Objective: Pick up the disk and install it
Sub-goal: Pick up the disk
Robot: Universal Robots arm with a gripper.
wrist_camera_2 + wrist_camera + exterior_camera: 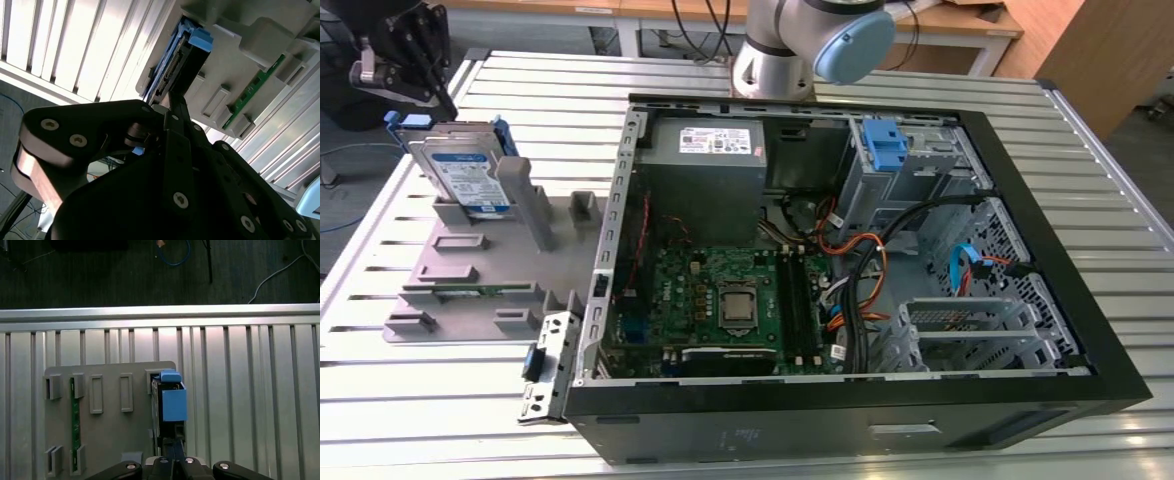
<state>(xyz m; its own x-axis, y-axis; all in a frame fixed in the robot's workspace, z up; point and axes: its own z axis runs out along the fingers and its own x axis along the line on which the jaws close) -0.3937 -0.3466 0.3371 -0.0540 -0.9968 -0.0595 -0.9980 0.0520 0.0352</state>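
Over the grey fixture (467,275), gripper (438,95) hovers just above the upright disk (464,175), fingers (175,117) pressed together, holding nothing. Pick-up step, judged not yet grasped; a grasp calls for opening across its blue carrier.

The gripper (173,102), a black linkage body with exposed screw heads, was positioned at the near edge of the disk (182,62); contact could not be confirmed. The disk stood on edge in a slot of the grey holder (235,55), framed by its blue carrier (201,38). A green circuit strip (260,82) sat in a neighbouring slot. The holder rested on a ribbed metal table (75,45).
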